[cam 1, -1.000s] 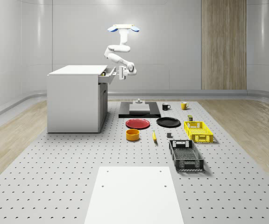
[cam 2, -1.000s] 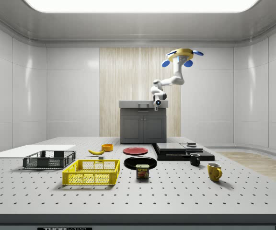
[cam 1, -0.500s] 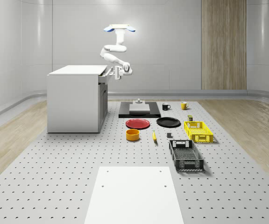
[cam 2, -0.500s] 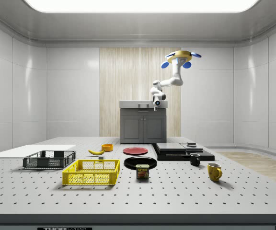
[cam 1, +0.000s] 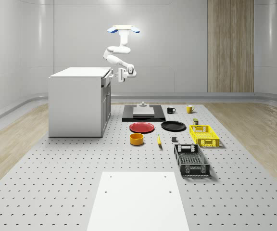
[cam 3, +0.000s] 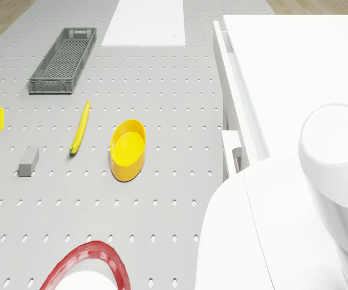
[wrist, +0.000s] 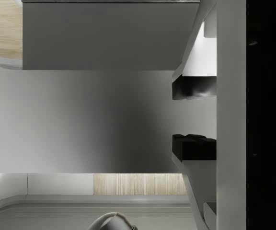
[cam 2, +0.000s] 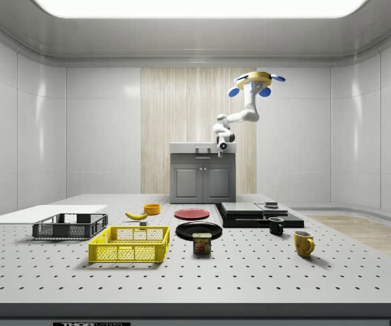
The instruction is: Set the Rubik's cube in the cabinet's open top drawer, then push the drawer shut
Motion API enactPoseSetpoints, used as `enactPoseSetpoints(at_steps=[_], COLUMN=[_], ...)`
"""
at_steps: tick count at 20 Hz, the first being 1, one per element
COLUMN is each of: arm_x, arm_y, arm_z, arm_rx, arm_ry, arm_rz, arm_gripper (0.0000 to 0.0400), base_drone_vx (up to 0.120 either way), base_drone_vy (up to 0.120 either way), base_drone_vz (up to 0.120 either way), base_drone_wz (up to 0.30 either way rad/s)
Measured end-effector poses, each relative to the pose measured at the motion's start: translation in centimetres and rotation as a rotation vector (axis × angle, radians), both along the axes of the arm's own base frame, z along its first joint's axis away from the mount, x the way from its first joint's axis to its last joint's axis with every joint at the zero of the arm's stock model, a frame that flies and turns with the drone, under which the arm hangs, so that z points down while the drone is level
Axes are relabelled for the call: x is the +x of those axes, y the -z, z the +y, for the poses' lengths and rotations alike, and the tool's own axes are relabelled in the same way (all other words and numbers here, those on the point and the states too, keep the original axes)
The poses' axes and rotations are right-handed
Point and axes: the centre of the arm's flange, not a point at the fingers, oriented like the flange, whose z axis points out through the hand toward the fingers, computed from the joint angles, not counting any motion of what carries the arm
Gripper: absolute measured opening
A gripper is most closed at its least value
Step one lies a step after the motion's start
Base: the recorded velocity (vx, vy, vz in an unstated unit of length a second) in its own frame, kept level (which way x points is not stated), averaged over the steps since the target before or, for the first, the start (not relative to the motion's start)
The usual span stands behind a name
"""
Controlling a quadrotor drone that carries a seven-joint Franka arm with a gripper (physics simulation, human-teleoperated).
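Observation:
The white cabinet (cam 1: 78, 101) stands at the whole-scene view's left, and in the side view the cabinet (cam 2: 202, 173) is at the back. Its top drawer (cam 1: 107, 77) sits almost flush with the cabinet face, and the drawer's front edge (cam 3: 234, 90) runs beside the cabinet top (cam 3: 295, 54). The drone (cam 1: 123, 30) hovers just off the drawer side of the cabinet, higher than its top. My gripper (cam 1: 115, 73) is at the drawer front, level with the drawer. The gripper (wrist: 176, 117) is open; its dark pads (wrist: 194, 88) stand apart with nothing between them.
On the floor beside the cabinet lie a yellow bowl (cam 3: 128, 148), a banana (cam 3: 80, 125), a small grey block (cam 3: 29, 161), a red plate (cam 3: 89, 266) and a grey crate (cam 3: 63, 52). A black plate (cam 1: 173, 126), a yellow crate (cam 1: 204, 135) and two mugs lie further off.
The drone and arm have moved toward the cabinet, and the drawer, which stuck out a second ago, has slid in almost flush. Little moved in the last half second.

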Motion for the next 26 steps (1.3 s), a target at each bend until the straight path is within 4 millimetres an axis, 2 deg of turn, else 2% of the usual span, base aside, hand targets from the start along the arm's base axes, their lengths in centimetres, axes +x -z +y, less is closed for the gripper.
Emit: enactPoseSetpoints(at_steps=[9,26], arm_x=[0.00,0.00], arm_y=[0.00,0.00], arm_z=[0.00,0.00], arm_rx=[0.000,0.000], arm_ry=[0.000,0.000], arm_rz=[0.000,0.000], arm_gripper=[0.0105,0.0105], base_drone_vx=[0.000,0.000], base_drone_vy=[0.111,0.000], base_drone_vz=[0.000,0.000], base_drone_wz=[0.000,0.000])
